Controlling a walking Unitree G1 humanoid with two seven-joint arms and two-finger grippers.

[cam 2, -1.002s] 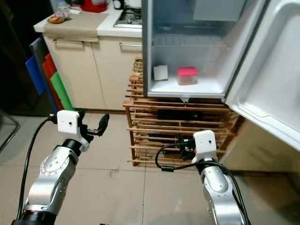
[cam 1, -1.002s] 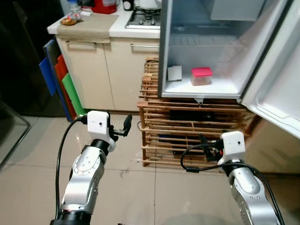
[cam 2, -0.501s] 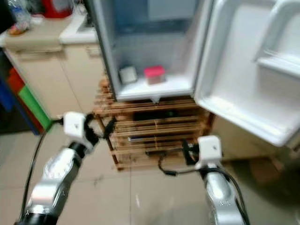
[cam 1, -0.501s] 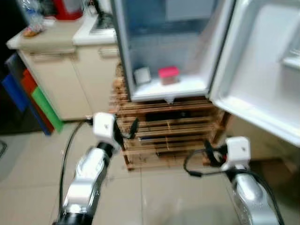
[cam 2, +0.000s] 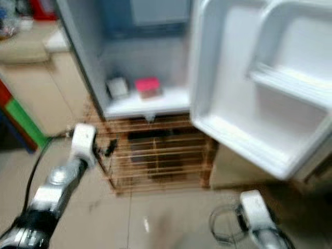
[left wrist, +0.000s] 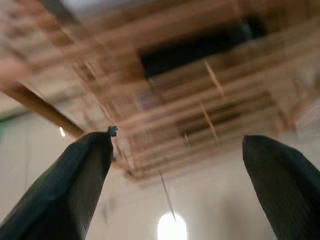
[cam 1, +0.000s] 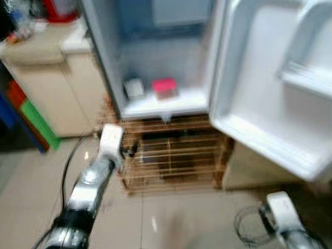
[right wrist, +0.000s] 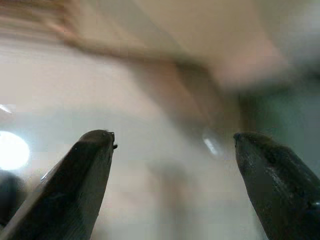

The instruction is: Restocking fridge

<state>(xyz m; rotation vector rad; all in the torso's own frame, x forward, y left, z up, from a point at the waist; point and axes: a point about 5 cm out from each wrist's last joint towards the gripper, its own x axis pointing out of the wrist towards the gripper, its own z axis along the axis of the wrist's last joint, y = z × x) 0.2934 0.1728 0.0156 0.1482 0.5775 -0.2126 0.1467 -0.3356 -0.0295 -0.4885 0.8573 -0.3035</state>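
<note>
Both grippers spread wide and empty, fridge open ahead.

The left gripper [left wrist: 175,185] is held with fingers wide apart before the wooden rack [cam 1: 171,155]; the right gripper [right wrist: 172,185] is likewise spread, low over the floor [cam 1: 171,218]. A red-lidded box [cam 1: 164,88], judged light, rigid and best gripped across its sides, sits on the fridge [cam 1: 155,62] bottom shelf beside a pale container [cam 1: 134,88]. The swung-out door [cam 1: 270,93] crowds the right.
</note>
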